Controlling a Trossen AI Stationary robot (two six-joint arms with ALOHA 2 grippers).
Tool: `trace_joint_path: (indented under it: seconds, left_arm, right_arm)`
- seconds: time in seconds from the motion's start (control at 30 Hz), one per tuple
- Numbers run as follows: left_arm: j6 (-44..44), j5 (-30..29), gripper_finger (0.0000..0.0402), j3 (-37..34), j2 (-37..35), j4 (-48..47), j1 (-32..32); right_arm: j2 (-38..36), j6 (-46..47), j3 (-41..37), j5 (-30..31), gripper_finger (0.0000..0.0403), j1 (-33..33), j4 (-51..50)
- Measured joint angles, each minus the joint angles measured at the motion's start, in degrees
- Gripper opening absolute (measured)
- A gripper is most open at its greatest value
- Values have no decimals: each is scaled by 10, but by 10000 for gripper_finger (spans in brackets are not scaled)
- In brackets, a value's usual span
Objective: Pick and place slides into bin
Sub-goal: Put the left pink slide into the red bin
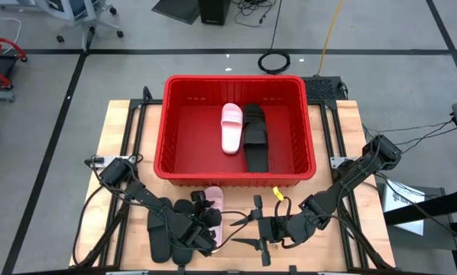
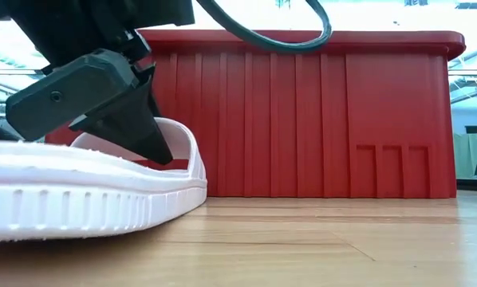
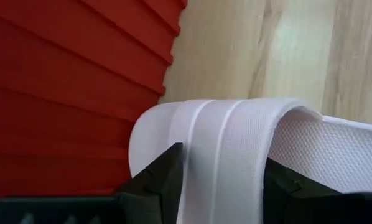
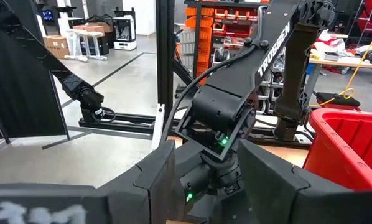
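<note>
A pale pink slide [image 1: 214, 205] lies on the table just in front of the red bin's [image 1: 236, 177] near wall, sole down. My left gripper [image 1: 210, 221] is down on it, and its fingers [image 3: 167, 177] close on the wide strap. My right gripper [image 1: 244, 231] hovers open and empty to the right of that slide, near the table's front edge. Black slides [image 1: 162, 231] lie on the table under and beside my left arm. Inside the bin lie one pink slide [image 1: 231, 127] and one black slide [image 1: 254, 136], side by side on its floor. My left gripper holds the pink slide's wide strap [image 3: 223, 146] near one edge, so only a small part of the strap lies between the fingers. The fingers [image 2: 147, 131] slant down from above. The slide's sole [image 2: 79, 207] rests on the table.
The bin's near wall [image 2: 318, 119] stands close behind the pink slide. The bin fills the table's middle and far part. A yellow tag [image 1: 277, 194] lies near my right gripper. There is bare wood [image 1: 335, 244] at the front right.
</note>
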Motion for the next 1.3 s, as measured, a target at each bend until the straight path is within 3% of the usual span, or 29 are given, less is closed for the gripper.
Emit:
trace_joint_path:
  seconds: [0.5,0.83,1.3]
  left_arm:
    - [-1,0,140,0,0,16,-1]
    - [12,20,10,0,0,16,-1]
    - [-1,37,11,0,-4,18,-1]
  right_arm:
    - [0,0,0,0,165,0,-1]
    - [0,0,0,0,165,0,-2]
    - [0,0,0,0,165,0,-2]
